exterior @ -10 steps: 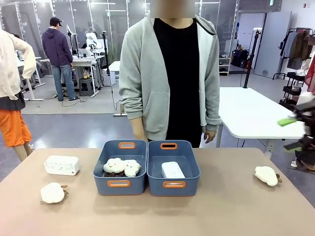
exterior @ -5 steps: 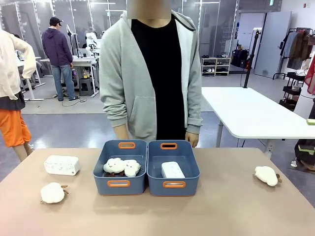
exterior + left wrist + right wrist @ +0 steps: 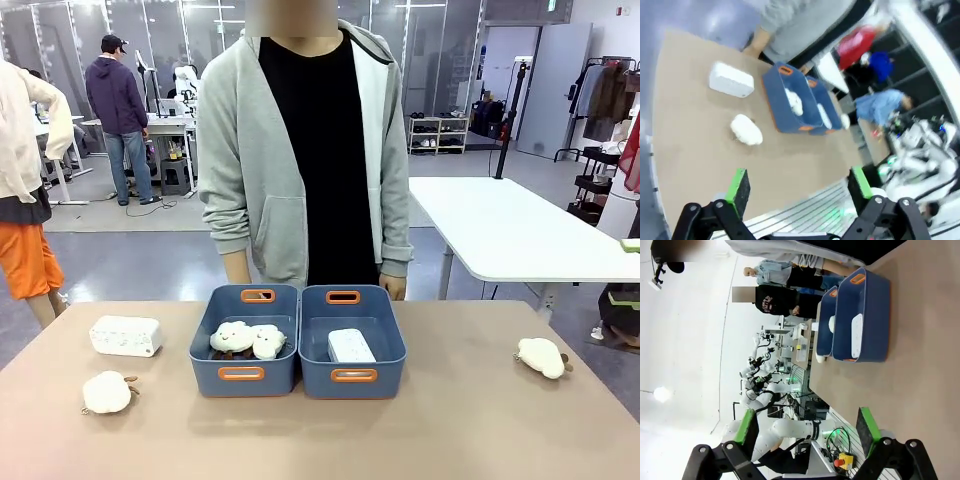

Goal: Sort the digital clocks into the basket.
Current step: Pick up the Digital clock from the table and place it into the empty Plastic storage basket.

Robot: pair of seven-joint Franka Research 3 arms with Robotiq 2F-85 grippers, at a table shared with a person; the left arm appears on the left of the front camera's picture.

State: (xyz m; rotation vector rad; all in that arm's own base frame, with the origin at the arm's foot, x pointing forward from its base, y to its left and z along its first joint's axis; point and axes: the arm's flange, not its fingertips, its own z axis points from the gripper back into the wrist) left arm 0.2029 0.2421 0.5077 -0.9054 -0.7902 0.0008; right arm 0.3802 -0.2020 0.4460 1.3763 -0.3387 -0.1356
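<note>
Left gripper (image 3: pixel 799 186): fingers spread wide, nothing between them; held high above the desk (image 3: pixel 400 440)
Right gripper (image 3: pixel 807 429): fingers spread wide, empty; off the desk, facing the baskets from the side
Loose clock (image 3: pixel 125 336): lying flat on the desk at the robot's left; near the left basket (image 3: pixel 208 378) but apart from it
Sorted clock (image 3: pixel 351 346): lying flat on the floor of the right basket (image 3: pixel 385 378)
Baskets: side by side, walls touching; the left basket holds two plush sheep (image 3: pixel 248 340)
Left sheep (image 3: pixel 107 392): on the desk, near the loose clock, on its robot side
Right sheep (image 3: pixel 543 357): on the desk, well apart from the baskets
Person (image 3: pixel 300 160): standing at the far edge behind the baskets; arms down
</note>
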